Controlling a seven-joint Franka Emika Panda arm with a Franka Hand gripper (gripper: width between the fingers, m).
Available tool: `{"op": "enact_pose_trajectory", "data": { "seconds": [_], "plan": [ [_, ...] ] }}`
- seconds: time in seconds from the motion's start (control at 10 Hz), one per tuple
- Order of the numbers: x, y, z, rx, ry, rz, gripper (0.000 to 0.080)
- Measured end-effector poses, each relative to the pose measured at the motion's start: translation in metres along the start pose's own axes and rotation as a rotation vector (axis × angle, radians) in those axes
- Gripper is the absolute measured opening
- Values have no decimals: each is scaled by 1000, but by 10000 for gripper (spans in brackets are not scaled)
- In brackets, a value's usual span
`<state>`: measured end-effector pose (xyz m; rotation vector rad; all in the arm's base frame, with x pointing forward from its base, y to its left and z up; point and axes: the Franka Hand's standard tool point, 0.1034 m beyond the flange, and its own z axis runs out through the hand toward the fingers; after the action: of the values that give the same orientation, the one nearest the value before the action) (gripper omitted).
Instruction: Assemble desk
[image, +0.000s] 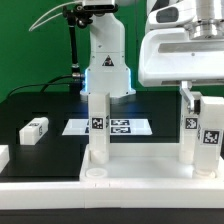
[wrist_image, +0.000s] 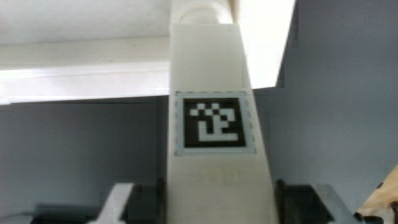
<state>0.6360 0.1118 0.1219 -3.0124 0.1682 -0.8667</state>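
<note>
A black-and-white square tag (wrist_image: 215, 123) faces me on the upright leg (wrist_image: 210, 60); my pincer (wrist_image: 208, 205) seems clamped on its two sides.

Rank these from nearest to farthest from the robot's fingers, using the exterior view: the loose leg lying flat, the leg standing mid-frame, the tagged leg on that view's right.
1. Tagged leg: gripped between the fingers, exterior view's right.
2. Standing leg: upright on the desk top, mid-frame.
3. Loose leg: flat on the table, exterior view's far left.
</note>
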Motion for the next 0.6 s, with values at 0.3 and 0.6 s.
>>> {"op": "enact_pose_trajectory", "data": {
  "seconds": [0.3,0.6],
  "plan": [
    [-1,2,-1,0,13,23,289],
    [-1,2,-1,0,13,25,289]
  ]
}}
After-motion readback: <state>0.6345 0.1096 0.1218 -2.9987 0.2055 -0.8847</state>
